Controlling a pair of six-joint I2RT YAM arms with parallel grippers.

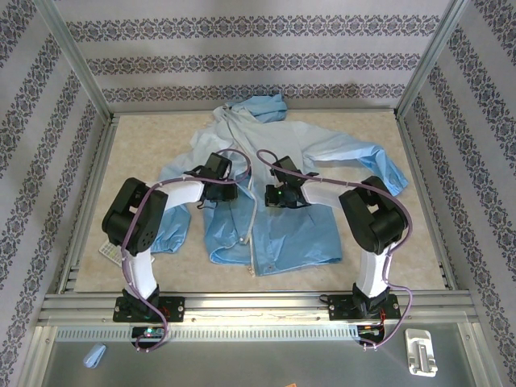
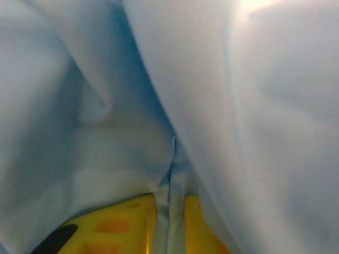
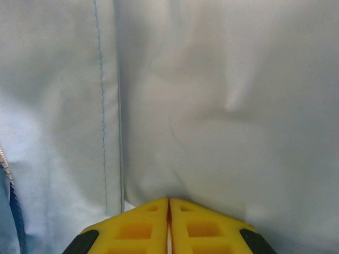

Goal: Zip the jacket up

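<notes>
On the beige tabletop (image 1: 145,145), your left gripper (image 2: 169,206) pinches the jacket (image 1: 290,234); your right gripper (image 3: 168,203) is closed. Tug hard and the thin fabric may slip.

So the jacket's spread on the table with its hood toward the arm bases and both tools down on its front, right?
No: the top external view shows the hood at the far side, away from the arm bases. Otherwise yes: the jacket is spread on the table, left tool and right tool down on its front.
</notes>
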